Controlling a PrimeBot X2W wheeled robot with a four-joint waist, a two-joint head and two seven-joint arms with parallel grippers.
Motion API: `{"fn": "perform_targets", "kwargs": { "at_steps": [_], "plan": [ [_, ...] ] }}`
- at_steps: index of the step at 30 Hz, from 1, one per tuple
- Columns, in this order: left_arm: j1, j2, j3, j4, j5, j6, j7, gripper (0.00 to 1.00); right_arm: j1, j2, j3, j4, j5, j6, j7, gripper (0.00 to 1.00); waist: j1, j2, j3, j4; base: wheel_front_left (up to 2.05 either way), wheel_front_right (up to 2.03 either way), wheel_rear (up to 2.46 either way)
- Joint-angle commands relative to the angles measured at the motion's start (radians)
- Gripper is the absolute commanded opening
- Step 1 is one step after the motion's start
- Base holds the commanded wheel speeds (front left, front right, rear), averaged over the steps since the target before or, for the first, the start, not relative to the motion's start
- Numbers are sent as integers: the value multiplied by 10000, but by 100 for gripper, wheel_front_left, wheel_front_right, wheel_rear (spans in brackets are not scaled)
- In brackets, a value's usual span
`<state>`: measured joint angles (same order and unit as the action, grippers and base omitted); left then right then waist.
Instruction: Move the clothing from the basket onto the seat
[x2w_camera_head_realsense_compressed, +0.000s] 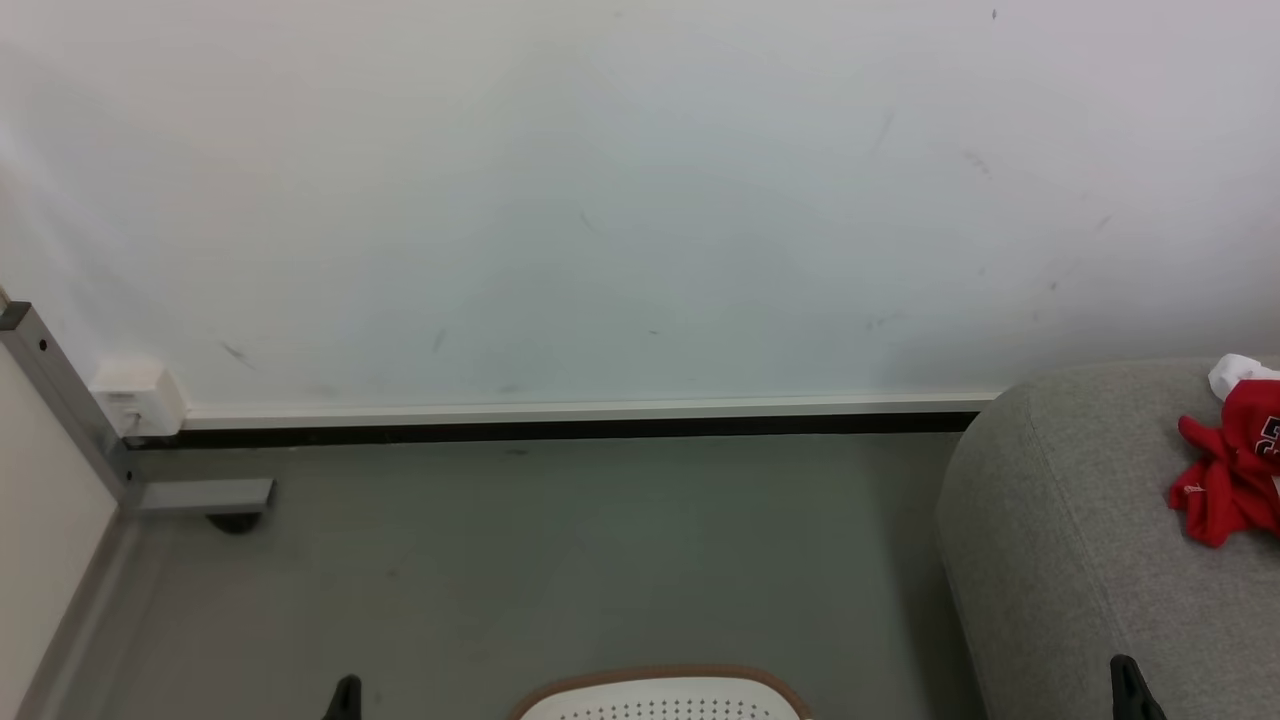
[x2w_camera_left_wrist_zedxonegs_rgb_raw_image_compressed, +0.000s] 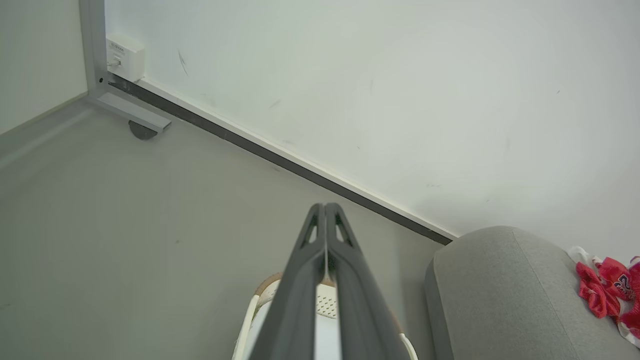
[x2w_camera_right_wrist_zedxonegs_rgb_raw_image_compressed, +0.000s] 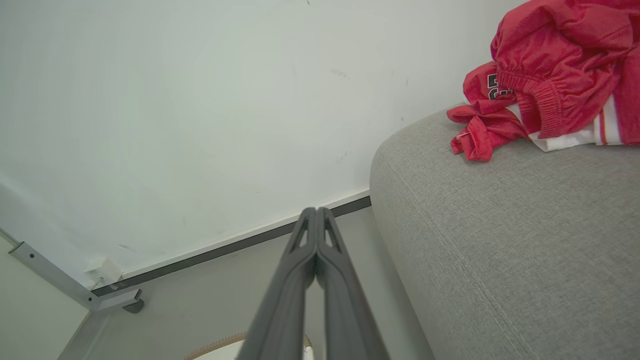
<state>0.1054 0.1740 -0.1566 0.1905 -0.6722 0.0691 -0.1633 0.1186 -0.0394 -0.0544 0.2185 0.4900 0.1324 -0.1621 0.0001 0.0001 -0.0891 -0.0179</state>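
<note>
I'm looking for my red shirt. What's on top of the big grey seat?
A bunched heap of red clothing lies on the seat, with a white piece poking out beneath. The heap hides whatever else is under it.

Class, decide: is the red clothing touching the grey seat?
Touching. The right wrist view shows the red clothing lying crumpled directly on the grey seat, with no gap beneath.

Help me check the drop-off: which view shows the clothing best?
Right wrist view: the clothing lies close and large on the seat, waistband visible. Head and left wrist views catch it small, cut at their right edge.
</note>
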Motion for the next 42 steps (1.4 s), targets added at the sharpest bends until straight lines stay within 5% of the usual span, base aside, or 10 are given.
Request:
{"fn": "perform_targets", "kwargs": {
  "at_steps": [1, 42],
  "plan": [
    [-303, 28, 180, -73, -434, -92, 84, 0, -328, -87, -62, -119, 444, -6, 96, 0, 0, -1, 13, 3, 0, 0, 0],
    [-1305, -606, 1485, 234, -5112, -1096, 1463, 0, -1380, -125, -354, 82, 6024, -16, 1488, 0, -1, -1, 377, 74, 0, 0, 0]
  ]
}}
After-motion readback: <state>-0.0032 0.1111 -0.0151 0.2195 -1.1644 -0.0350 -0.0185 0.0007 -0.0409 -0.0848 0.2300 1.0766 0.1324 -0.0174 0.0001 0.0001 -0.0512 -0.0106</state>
